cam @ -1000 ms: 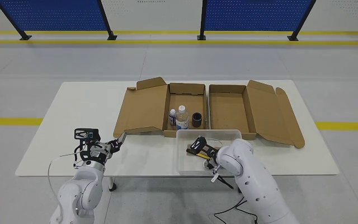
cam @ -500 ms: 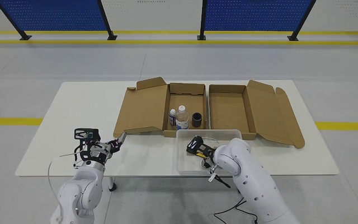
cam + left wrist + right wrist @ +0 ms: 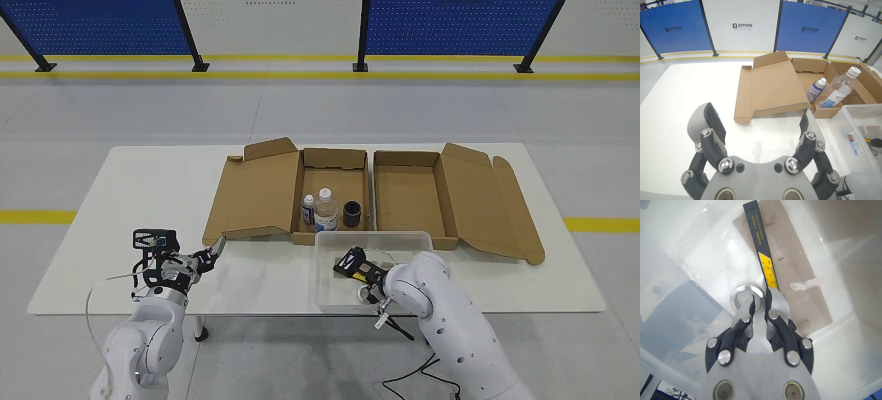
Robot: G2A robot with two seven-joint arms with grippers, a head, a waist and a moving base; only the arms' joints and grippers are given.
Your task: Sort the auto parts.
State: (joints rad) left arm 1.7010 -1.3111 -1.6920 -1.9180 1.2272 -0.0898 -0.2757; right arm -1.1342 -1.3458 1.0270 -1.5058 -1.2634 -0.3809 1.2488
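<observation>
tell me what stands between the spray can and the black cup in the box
The clear plastic bottle stands between the spray can and the black cup in the open cardboard box; the top view shows it.

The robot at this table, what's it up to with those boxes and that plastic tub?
It is sorting parts. Its right tool is down inside the clear tub, closing on the wall of a metal ring that lies beside a black and yellow caliper. The left tool hangs open over the white table, holding nothing. One open cardboard box already holds a spray can and a bottle.
</observation>
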